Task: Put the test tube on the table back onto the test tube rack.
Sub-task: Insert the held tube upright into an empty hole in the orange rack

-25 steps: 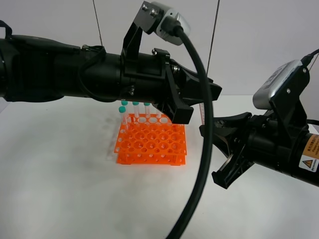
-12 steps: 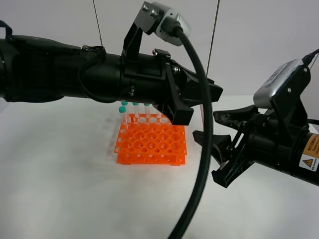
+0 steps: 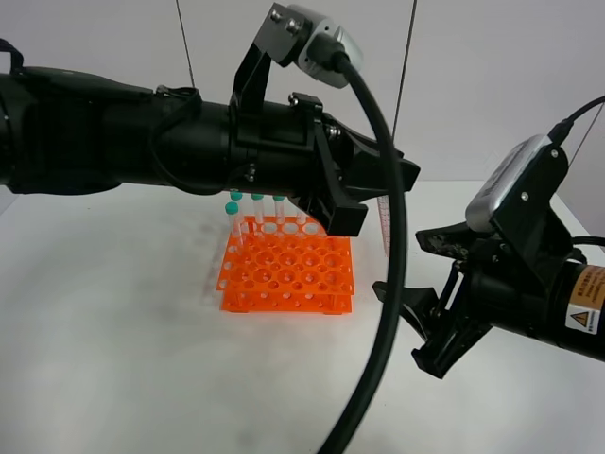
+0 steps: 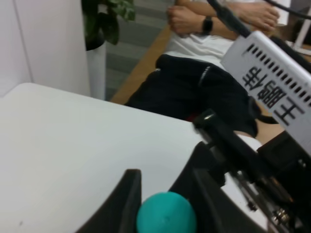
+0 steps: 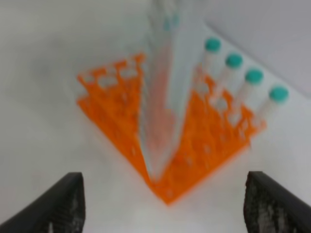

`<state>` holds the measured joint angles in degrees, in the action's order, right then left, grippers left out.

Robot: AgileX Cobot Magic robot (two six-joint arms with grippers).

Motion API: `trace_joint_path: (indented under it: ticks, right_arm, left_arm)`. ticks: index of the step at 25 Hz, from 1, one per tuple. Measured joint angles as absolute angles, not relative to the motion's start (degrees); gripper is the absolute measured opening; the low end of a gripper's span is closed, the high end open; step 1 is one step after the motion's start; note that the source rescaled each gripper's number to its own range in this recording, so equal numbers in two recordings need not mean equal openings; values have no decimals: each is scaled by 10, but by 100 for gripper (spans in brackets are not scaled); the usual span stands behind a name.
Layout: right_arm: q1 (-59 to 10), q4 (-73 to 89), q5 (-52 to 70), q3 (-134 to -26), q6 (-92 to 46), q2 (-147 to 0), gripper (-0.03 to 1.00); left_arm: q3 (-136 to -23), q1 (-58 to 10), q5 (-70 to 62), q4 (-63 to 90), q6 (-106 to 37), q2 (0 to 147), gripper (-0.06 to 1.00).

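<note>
Currently on the worktop (image 3: 113, 331), listed item by item.

Test tube (image 4: 166, 218): clear, with a teal cap, held off the worktop in the left tool (image 4: 164, 191). The left wrist view shows the rounded cap seated between the two black fingers (image 4: 127, 204). In the high view the tube's pale body hangs below that tool, to the right of the rack and clear of it. The right wrist view shows it only as a blur in front of the rack.

Left tool: closed on the test tube at the cap end. Its arm reaches in from the left, across and above the rack.

Right tool (image 5: 163, 184): jaws spread wide, nothing between them. It is low on the right side, pointed towards the rack and apart from it.

Test tube rack (image 3: 284, 274): bright orange, tiered plates with round holes, standing flat near the middle of the worktop.

Other tubes (image 5: 234, 60): four teal-capped ones stand upright in a row along the rack's far edge, and a fifth just in front at the left end. Most other holes that can be seen are vacant.

Black cable (image 3: 392, 312): a thick loop from the left wrist camera, passing in front of the scene.

Background, left wrist view: a seated person (image 4: 194, 43) with arms folded, and a potted plant (image 4: 104, 19).
</note>
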<state>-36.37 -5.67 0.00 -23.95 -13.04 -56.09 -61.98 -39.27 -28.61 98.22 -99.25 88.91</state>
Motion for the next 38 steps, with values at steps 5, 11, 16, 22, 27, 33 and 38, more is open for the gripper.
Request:
trace_joint_path:
  ticks: [5, 11, 16, 22, 27, 33, 38]
  right_arm:
    - [-320, -57, 64, -241, -124, -561, 93]
    - [-287, -89, 196, -274, -122, -561, 92]
    - [-231, -139, 262, -305, -90, -561, 90]
    - [-122, -154, 242, -337, -29, -561, 90]
    - [-42, -148, 211, -347, 63, -561, 90]
    - [21, -147, 233, -348, 97, -561, 90]
    - [32, -136, 265, -348, 97, -561, 90]
  left_arm:
    - [-620, -393, -271, 980, -992, 889, 0]
    - [-620, -393, -271, 979, -992, 889, 0]
    - [-620, -393, -270, 979, -992, 889, 0]
    - [-620, -393, -270, 979, -992, 889, 0]
    - [-620, -393, -277, 978, -992, 889, 0]
    - [-620, -393, -291, 978, -992, 889, 0]
    - [-620, -393, -292, 978, -992, 889, 0]
